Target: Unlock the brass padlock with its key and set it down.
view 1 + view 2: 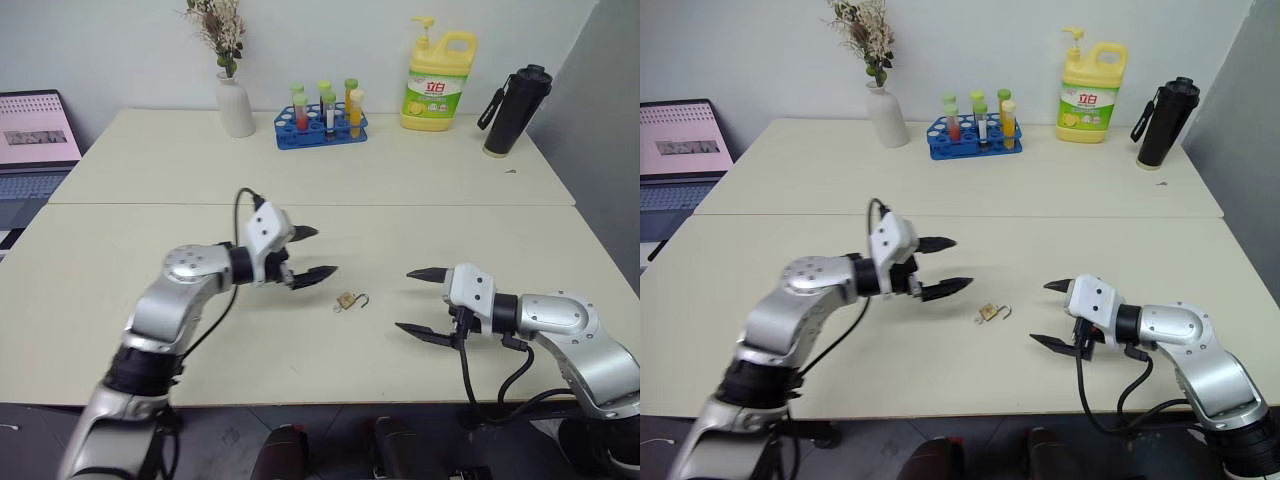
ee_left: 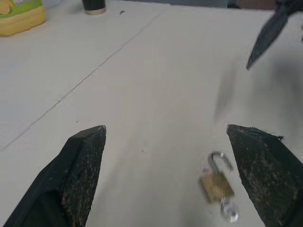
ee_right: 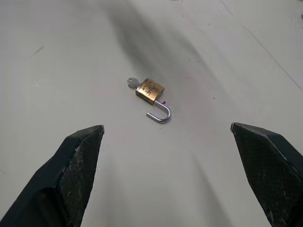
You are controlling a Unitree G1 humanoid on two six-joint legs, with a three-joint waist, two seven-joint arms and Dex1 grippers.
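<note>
One brass padlock (image 3: pixel 150 90) lying flat, shackle swung open, key (image 3: pixel 132 82) in opposite end

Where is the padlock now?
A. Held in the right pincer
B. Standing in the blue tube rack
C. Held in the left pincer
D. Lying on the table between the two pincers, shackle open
D: the padlock lies on the table, apart from the open left pincer and the open right pincer, its shackle swung open and the key in its body.
</note>
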